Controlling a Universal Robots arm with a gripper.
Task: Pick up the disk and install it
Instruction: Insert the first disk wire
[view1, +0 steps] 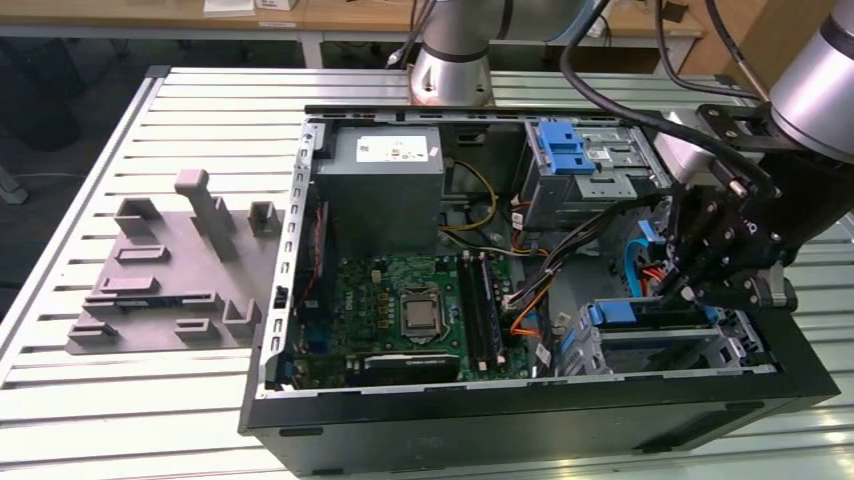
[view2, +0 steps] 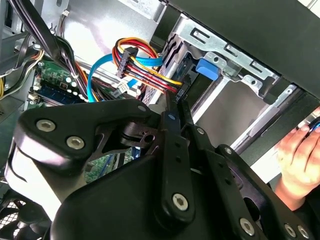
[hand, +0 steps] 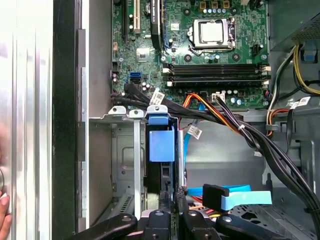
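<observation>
Disk sits bayed at hand.

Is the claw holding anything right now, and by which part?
The claw looks shut on the blue-framed silver disk, pinching the thin edge nearest the wrist while the disk stands edge-on in the metal drive bay.

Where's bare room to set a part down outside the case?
The slatted table is bare in front of the grey fixture. Inside, cables crowd the space; the pincer sits over the drive bay.
</observation>
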